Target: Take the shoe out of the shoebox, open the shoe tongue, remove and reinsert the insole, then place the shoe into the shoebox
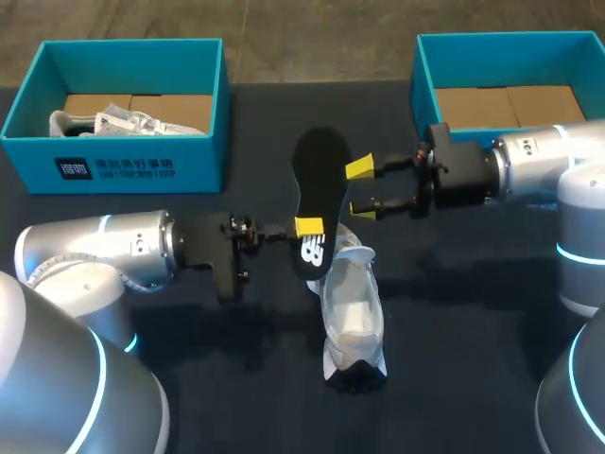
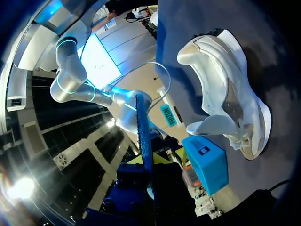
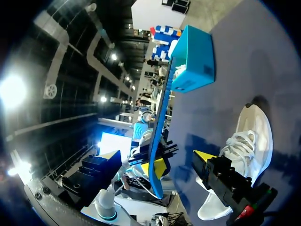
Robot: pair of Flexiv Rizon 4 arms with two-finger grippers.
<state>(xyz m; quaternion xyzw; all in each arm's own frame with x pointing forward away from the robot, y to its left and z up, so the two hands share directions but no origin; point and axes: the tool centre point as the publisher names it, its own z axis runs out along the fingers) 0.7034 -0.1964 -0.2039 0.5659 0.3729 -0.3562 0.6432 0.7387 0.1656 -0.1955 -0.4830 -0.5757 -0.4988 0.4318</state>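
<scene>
The black insole (image 1: 318,189) is held roughly level above the table, and my left gripper (image 1: 308,227) is shut on its near end. In the left wrist view the insole (image 2: 143,134) shows edge-on, reaching out of the left gripper (image 2: 146,165). The white shoe (image 1: 352,312) lies on the dark table just below it, toe toward the back. My right gripper (image 1: 363,188) stands open close beside the insole's right edge. In the right wrist view the insole (image 3: 160,132) lies ahead, in line with the gap of the right gripper (image 3: 157,160); the shoe (image 3: 247,141) is beside it.
A teal shoebox (image 1: 113,156) at the back left holds another white shoe (image 1: 123,121). A second teal shoebox (image 1: 425,80) at the back right shows only its cardboard floor. The table's front runs to both sides of the shoe.
</scene>
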